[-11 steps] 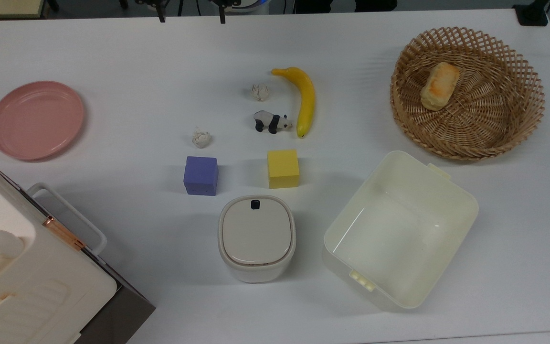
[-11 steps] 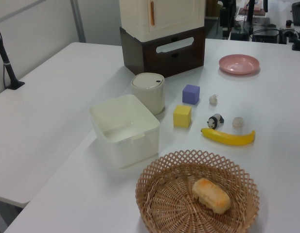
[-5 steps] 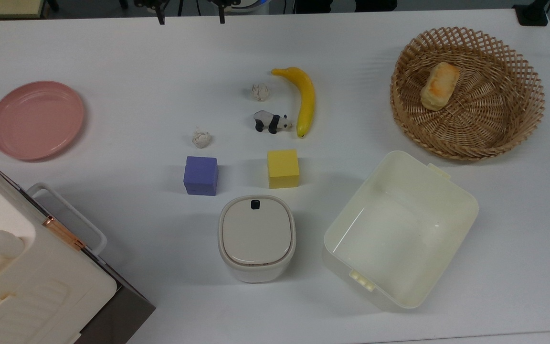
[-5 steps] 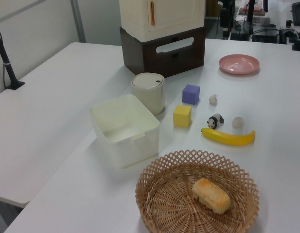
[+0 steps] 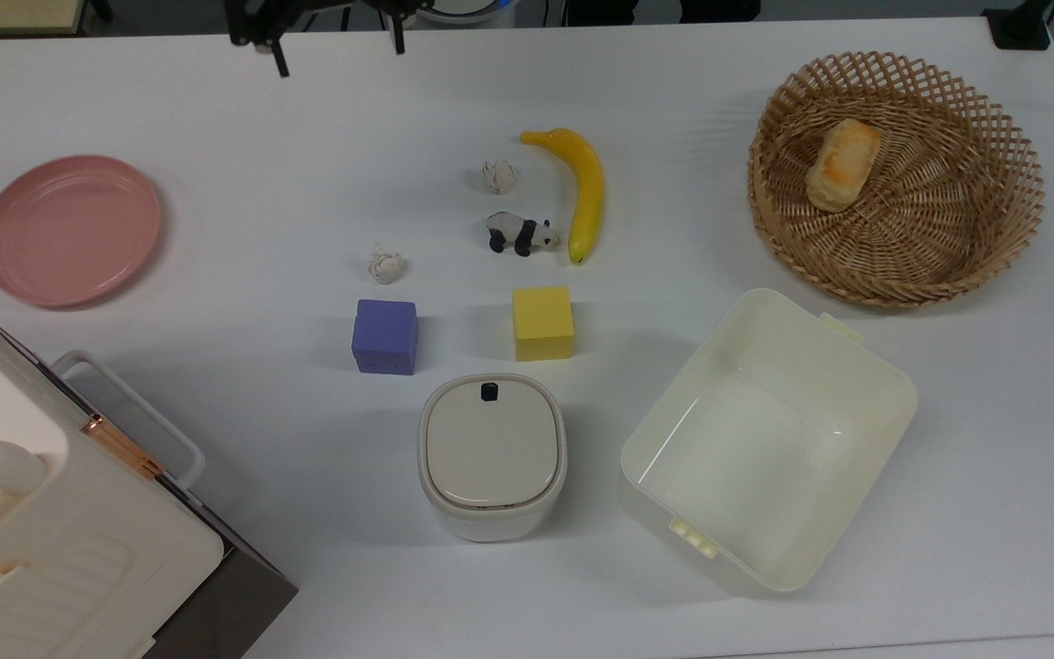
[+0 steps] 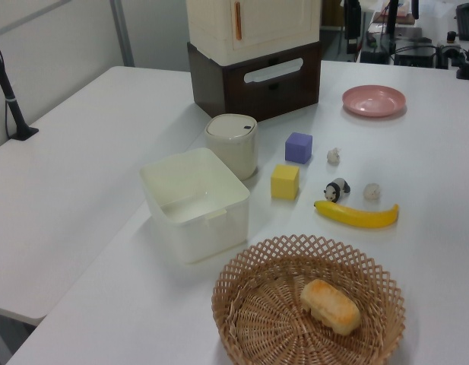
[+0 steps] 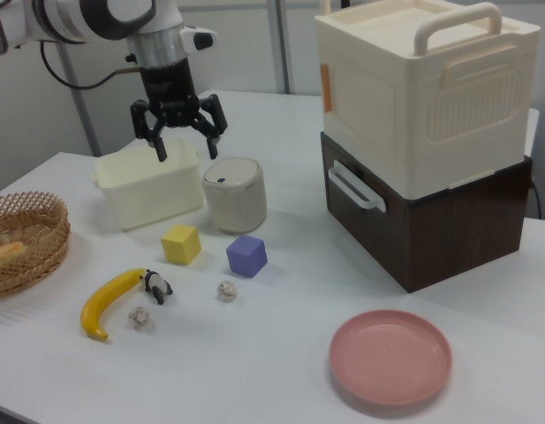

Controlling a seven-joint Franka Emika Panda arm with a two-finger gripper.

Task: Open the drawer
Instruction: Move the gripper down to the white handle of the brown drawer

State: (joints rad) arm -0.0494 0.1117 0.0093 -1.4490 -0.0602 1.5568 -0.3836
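Top view: bread (image 5: 844,165) in basket (image 5: 994,247); panda (image 5: 521,233) just left of banana (image 5: 584,189).

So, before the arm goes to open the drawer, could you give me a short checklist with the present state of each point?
1. Drawer shut, front flush with the cabinet: ok.
2. White loop handle free, nothing hanging on or blocking it: ok.
3. Gripper open and empty, raised above the table: ok.
4. Table in front of the drawer free for it to slide out; pink plate and purple cube lie apart from it: ok.
5. Gripper lined up with the handle: not ok, it hangs off toward the right view's left.
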